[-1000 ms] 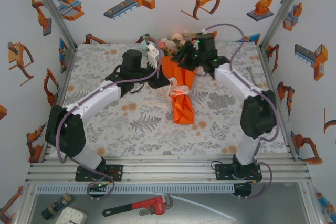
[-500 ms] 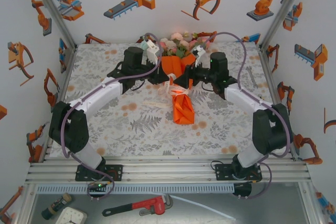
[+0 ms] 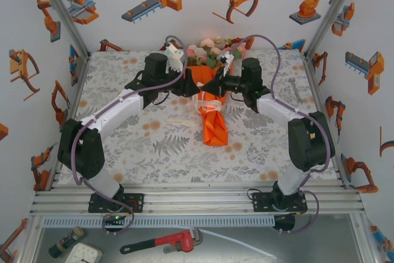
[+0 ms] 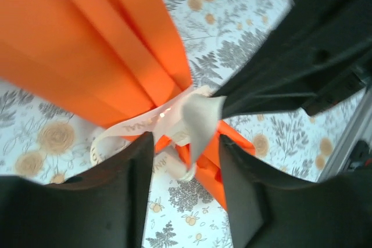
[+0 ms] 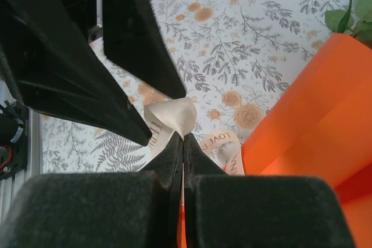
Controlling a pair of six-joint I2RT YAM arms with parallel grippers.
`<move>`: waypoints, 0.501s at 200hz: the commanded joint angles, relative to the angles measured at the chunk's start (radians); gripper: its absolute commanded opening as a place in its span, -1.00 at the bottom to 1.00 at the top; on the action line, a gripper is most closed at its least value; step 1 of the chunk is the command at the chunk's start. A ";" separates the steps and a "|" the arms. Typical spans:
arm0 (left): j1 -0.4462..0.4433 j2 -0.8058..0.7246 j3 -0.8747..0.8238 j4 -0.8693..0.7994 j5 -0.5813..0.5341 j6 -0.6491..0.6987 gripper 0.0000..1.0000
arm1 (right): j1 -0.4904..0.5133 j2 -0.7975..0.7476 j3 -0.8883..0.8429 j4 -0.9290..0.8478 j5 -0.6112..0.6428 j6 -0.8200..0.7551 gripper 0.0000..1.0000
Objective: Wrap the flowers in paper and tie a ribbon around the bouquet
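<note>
- The bouquet (image 3: 212, 118) lies on the cloth (image 3: 160, 146) at the far middle of the table, with its narrow end toward us and its flowers (image 3: 206, 52) by the back wall.
- From above we see an orange cone pinched at the waist, with the cream ribbon (image 3: 203, 101) there. The left gripper (image 3: 191, 90) and right gripper (image 3: 213, 85) meet at that waist from either side.
- The left wrist view adds detail. The paper (image 4: 87, 45) fans out from the waist in flat folds, and the ribbon band carries printed letters.
- In that view our left fingers (image 4: 116, 201) stand apart. Ribbon and paper show in the gap, and we cannot tell whether anything touches them.
- The right wrist view shows the right fingers (image 5: 165, 161) pressed together, pinching a curl of ribbon at their tips. The left gripper's spread fingers sit just beside that curl.
- Green leaves peek in at that view's top right corner.
</note>
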 commanded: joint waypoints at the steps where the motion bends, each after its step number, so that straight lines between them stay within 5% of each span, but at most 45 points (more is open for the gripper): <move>1: 0.090 -0.024 -0.049 -0.020 -0.174 -0.254 0.04 | 0.003 -0.036 -0.032 0.047 0.043 0.002 -1.00; 30: 0.187 0.012 -0.151 0.008 -0.162 -0.490 -0.03 | 0.004 -0.048 -0.047 0.002 0.074 -0.021 -1.00; 63: 0.183 0.146 -0.105 -0.030 -0.074 -0.532 -0.15 | 0.003 -0.046 -0.032 -0.027 0.085 -0.029 -1.00; 100: 0.150 0.259 -0.043 -0.026 -0.060 -0.540 -0.07 | 0.003 -0.044 -0.017 -0.053 0.095 -0.030 -1.00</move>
